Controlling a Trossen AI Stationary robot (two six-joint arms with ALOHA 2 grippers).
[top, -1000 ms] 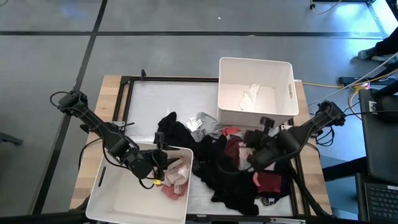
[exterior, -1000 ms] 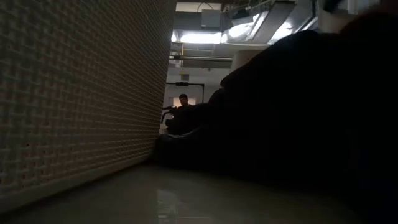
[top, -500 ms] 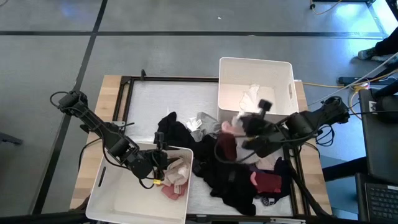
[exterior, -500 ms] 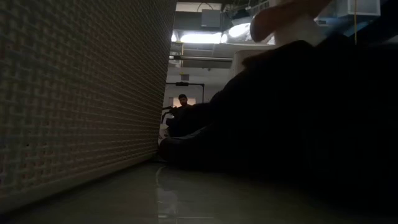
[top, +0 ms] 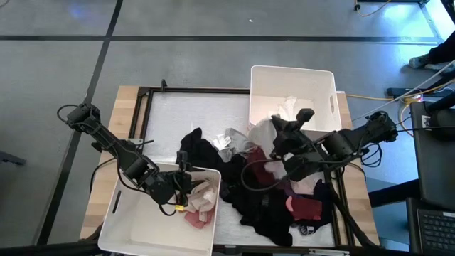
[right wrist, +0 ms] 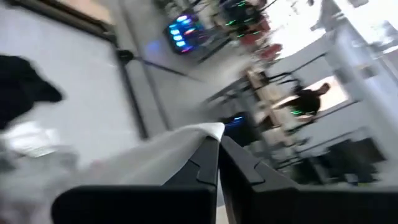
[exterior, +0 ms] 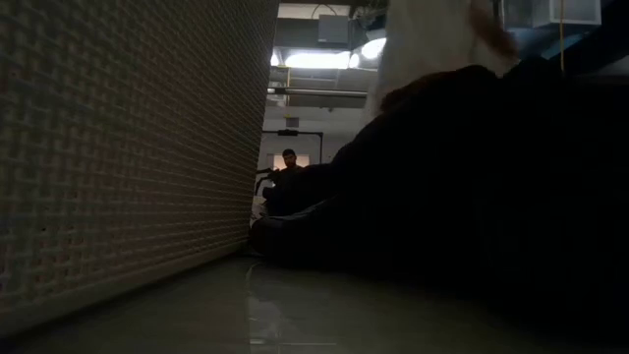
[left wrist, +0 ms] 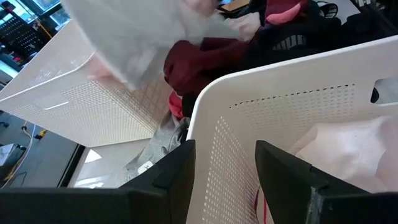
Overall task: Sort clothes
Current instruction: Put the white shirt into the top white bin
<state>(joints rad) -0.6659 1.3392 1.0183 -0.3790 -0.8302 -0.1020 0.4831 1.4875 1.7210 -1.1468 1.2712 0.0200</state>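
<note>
The right gripper (top: 274,126) is clamped on a pale garment (top: 264,133), lifted above the pile of clothes (top: 266,195) beside the far white bin (top: 291,75). The left gripper (top: 183,186) is partly open, its fingers (left wrist: 283,165) astride the near bin's wall (left wrist: 292,115). No legible writing is visible.

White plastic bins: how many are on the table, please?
2. One white bin at the table's far right, one white bin at its near left, under the left hand.
</note>
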